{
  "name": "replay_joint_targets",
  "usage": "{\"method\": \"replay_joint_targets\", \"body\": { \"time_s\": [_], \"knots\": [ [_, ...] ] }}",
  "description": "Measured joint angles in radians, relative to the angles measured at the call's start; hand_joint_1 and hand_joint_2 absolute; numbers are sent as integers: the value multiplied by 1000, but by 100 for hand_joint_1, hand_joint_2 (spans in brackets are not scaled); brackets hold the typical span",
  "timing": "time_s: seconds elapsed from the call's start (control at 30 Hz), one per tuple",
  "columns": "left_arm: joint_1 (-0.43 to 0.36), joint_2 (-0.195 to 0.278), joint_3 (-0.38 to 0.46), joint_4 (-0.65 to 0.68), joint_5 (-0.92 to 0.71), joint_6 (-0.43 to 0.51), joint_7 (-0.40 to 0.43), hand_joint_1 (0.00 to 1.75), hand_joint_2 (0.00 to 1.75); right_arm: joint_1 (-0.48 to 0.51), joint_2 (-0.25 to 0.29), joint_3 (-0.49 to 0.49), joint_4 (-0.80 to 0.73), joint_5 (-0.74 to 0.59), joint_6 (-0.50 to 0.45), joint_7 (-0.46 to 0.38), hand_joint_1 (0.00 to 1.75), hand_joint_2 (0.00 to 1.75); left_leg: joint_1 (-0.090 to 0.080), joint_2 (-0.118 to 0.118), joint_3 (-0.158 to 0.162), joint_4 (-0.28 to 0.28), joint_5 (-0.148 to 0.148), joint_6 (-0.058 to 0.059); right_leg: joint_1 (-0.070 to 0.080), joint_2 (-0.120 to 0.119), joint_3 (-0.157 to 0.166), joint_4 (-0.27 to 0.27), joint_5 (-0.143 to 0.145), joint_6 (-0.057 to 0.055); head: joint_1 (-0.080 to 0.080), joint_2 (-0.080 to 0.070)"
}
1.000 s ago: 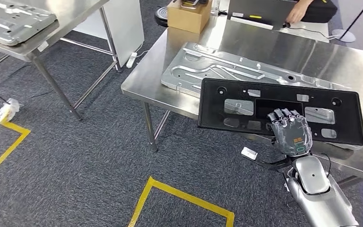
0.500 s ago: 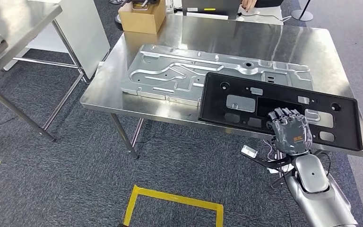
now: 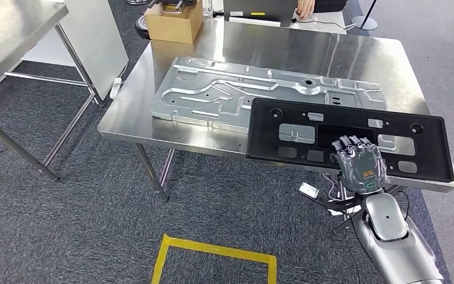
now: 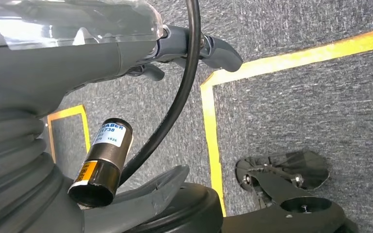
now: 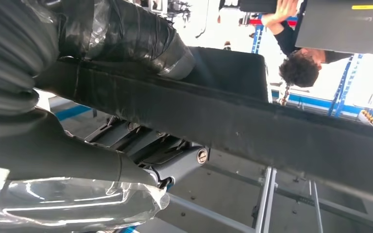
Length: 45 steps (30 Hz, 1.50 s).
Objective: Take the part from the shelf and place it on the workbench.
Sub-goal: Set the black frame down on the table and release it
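Right robot hand grips the near long edge of the black part, fingers curled over it. Flat, long axis running left-right, the part hangs over the tabletop front edge, overlapping the metal panel beyond.

The part was matt black, with the shiny steel of the workbench showing through its cut-outs. A pale silver stamped panel lay on that same bright, reflective top. The right hand was dark grey with a small orange mark on its back, on a silver arm. The carpet was speckled charcoal, crossed by yellow tape lines. A cardboard box was tan.
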Motion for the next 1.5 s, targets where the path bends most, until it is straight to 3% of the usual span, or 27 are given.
{"method": "replay_joint_targets", "body": {
  "time_s": [0.6,0.7,0.8,0.87,0.93,1.0,1.03,1.07,1.13,1.2,1.27,1.33,1.4,1.47,1.5],
  "knots": [
    [3,-3,26,0,12,-10,11,0,175,-22,28,6,30,-9,-5,-10,173,175,-4,0,0,2,-2,6,-3,-1,0,-3,1,9,0,0],
    [4,-3,27,0,11,-10,9,0,175,-22,30,6,34,-14,-6,-10,173,175,-7,0,-2,1,-6,15,-7,0,2,-7,2,16,0,0],
    [5,-4,28,0,8,-11,7,0,175,-20,31,7,36,-17,-8,-10,173,175,-3,3,12,-21,-4,34,-7,-2,3,8,15,27,0,0],
    [6,-6,29,0,7,-11,6,0,175,-22,31,7,37,-19,-11,-10,173,175,2,6,31,-33,0,42,-8,-12,-19,56,-14,29,1,0],
    [7,-8,29,0,4,-12,6,0,175,-24,31,7,37,-21,-14,-9,173,175,4,10,39,-36,-1,42,-11,-21,-74,159,-75,37,2,0],
    [9,-8,29,0,0,-12,7,0,175,-20,31,8,39,-22,-14,-9,173,175,7,12,43,-34,-7,37,-18,-25,-124,241,-104,49,1,0],
    [11,-8,29,0,-1,-12,8,0,175,-17,31,8,40,-22,-14,-9,173,175,9,13,46,-33,-12,32,-22,-27,-127,238,-92,53,1,0],
    [13,-9,29,0,-2,-12,9,0,175,-15,31,8,40,-22,-14,-9,173,175,13,14,52,-31,-18,26,-26,-30,-110,198,-62,56,1,0],
    [14,-10,30,0,-3,-12,9,0,175,-12,31,8,41,-22,-14,-9,173,175,20,15,67,-26,-34,11,-30,-38,-52,70,-2,63,2,0],
    [12,-11,30,0,-4,-11,9,0,175,-11,31,8,42,-23,-16,-8,173,175,21,16,75,-28,-48,-7,-24,-44,-21,3,7,49,3,0],
    [12,-11,30,0,-4,-11,9,0,175,-6,30,8,43,-23,-17,-8,173,175,19,19,84,-30,-55,-21,-18,-41,-15,2,-3,19,3,0],
    [12,-11,30,0,-6,-11,9,0,175,-3,30,8,41,-23,-18,-8,173,175,21,21,85,-4,-58,-29,-19,-35,1,2,-9,-1,2,0],
    [11,-11,30,0,-6,-11,9,0,175,-4,30,8,40,-24,-18,-7,173,175,22,21,33,95,-72,-33,-16,-33,21,0,-21,-17,1,0],
    [10,-11,30,0,-7,-11,8,0,175,-3,30,8,39,-24,-18,-6,173,175,20,20,-57,228,-118,-32,-9,-32,39,-1,-37,-26,0,0],
    [10,-11,30,0,-7,-10,8,0,175,0,31,8,39,-23,-18,-6,173,175,18,20,-95,268,-141,-29,-5,-30,50,-2,-46,-29,1,0]
  ]
}}
